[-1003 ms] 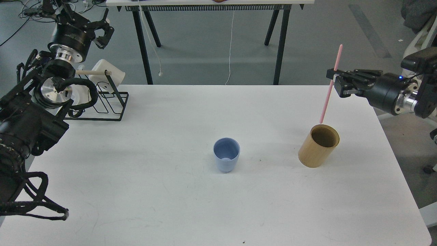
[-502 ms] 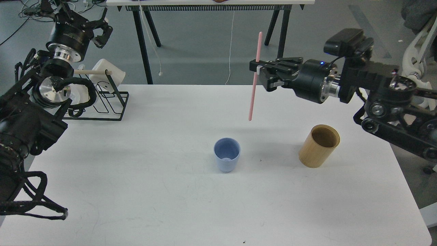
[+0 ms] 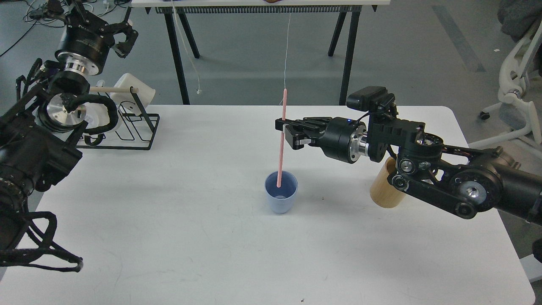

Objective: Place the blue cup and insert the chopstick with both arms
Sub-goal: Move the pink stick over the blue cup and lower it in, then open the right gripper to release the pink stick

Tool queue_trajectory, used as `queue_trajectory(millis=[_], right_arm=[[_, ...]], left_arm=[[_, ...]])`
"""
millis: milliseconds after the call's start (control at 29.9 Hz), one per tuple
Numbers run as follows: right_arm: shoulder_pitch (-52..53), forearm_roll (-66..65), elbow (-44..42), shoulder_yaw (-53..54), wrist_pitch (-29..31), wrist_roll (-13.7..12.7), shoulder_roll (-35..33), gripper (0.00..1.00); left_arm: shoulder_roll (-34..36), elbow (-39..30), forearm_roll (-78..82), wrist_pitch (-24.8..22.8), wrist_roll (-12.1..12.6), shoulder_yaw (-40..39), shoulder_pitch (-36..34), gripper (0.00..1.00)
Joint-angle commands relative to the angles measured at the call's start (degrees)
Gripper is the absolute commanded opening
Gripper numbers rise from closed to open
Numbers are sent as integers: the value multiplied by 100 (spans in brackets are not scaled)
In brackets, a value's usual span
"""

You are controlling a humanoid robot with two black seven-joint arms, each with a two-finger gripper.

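The blue cup stands upright near the middle of the white table. My right gripper reaches in from the right and is shut on the pink chopstick, holding it nearly upright in the cup. The stick's lower tip is below the cup's rim, down inside the cup. My left gripper is raised at the far left, beyond the table's back edge, with its fingers spread and nothing in them.
A tan bamboo cylinder stands to the right of the cup, partly hidden behind my right arm. A black wire rack with a wooden dowel and white mugs stands at the back left. Another table's black legs stand behind.
My right gripper has carried the pink chopstick leftward from above the bamboo cylinder and down, so its tip is now inside the blue cup. The left arm has barely moved.
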Motion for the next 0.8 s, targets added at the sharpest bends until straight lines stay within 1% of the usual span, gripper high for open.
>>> queue_trajectory(millis=[0, 67, 301, 334, 401, 569, 602, 635, 702, 736, 769], right_arm=[[-157, 1, -3, 2, -1, -14, 9, 7], [-218, 1, -3, 2, -1, -23, 35, 15], [-359, 1, 15, 19, -1, -23, 44, 29], [-359, 10, 24, 37, -9, -23, 35, 33], [-359, 19, 50, 80, -10, -14, 18, 44], [-359, 63, 59, 264, -18, -5, 9, 59], [-359, 63, 50, 404, -18, 3, 0, 64], [-359, 63, 41, 580, -10, 21, -9, 71], [-368, 71, 6, 1071, -10, 47, -9, 92], [-368, 97, -3, 1309, -1, 56, 0, 95], [-368, 193, -11, 1555, -1, 56, 26, 95]], left_arm=[[15, 1, 0, 0, 0, -3, 8, 100], [7, 1, 0, 0, 0, -3, 8, 100], [-2, 1, 0, 0, -9, -3, -1, 100], [-2, 1, 0, 0, -9, -3, -1, 100], [-2, 1, 0, 0, -9, -3, -1, 100], [7, 1, 0, 0, -9, -12, -19, 100], [7, 1, 0, 0, -9, -12, -27, 100], [7, 1, 0, 0, -9, -12, -27, 100], [7, 1, 0, 0, -9, -12, -27, 100], [-2, 1, 0, 0, -17, -12, -27, 100], [-11, 1, 0, 0, -17, -12, -27, 100]])
